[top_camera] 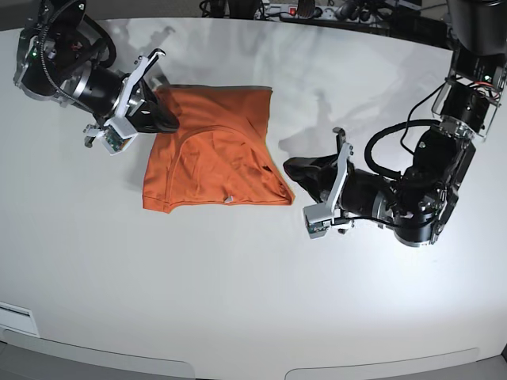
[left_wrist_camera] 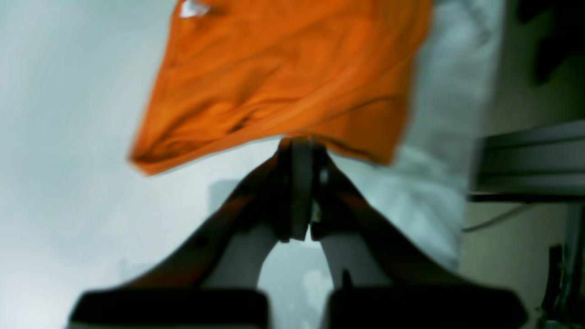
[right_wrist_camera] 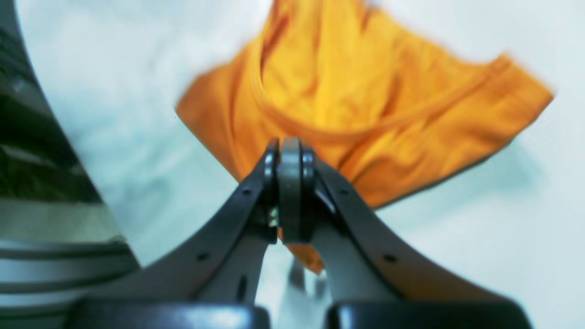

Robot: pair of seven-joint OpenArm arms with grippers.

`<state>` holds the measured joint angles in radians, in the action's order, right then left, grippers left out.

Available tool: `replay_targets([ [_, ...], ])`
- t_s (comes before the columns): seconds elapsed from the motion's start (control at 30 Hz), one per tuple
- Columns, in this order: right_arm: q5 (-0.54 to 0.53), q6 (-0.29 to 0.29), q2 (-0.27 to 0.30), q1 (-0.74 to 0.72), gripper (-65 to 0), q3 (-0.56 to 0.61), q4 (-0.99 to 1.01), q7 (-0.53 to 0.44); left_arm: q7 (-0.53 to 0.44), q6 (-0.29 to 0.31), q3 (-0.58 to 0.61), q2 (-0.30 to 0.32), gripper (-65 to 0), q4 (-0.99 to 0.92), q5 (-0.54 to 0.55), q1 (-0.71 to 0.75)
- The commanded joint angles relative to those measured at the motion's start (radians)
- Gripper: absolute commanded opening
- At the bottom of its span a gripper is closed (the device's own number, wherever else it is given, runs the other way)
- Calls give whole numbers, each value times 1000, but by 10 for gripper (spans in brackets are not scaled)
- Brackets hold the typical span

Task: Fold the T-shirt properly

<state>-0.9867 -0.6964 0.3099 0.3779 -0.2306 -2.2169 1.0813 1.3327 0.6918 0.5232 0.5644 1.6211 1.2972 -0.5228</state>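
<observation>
The orange T-shirt [top_camera: 214,150] lies partly folded on the white table [top_camera: 238,277], left of centre. My right gripper [top_camera: 170,120] is at its far left corner. In the right wrist view this gripper [right_wrist_camera: 290,141] is shut and empty, with orange fabric showing beyond the fingers. My left gripper [top_camera: 287,169] is at the shirt's right edge near the front corner. In the left wrist view it [left_wrist_camera: 299,144] is shut, tips holding nothing. Both wrist views are blurred.
Cables and a power strip [top_camera: 317,9] lie along the table's far edge. A metal frame [left_wrist_camera: 525,160] stands beyond the table's edge in the left wrist view. A white label [left_wrist_camera: 192,8] shows on the shirt.
</observation>
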Motion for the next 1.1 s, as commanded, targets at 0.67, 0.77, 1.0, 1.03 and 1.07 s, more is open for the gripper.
replay_targets([
  [0.67, -497, -2, 9, 91, -650, -607, -27, 315, 64, 6, -621, 77, -650, 225, 186, 378],
  [0.77, -497, -2, 9, 185, -650, -676, -28, 315, 64, 6, -682, 108, -650, 331, 186, 496],
  [1.0, -497, -2, -3, 410, -650, -850, -28, 315, 64, -23, -898, 146, -650, 549, 186, 853],
  [1.03, -497, -2, -9, 443, -650, -873, -28, 315, 64, -34, -932, 145, -650, 574, 186, 912],
  [1.07, -497, -2, -15, 474, -650, -892, -28, 315, 64, -35, -964, 145, -650, 597, 186, 972],
])
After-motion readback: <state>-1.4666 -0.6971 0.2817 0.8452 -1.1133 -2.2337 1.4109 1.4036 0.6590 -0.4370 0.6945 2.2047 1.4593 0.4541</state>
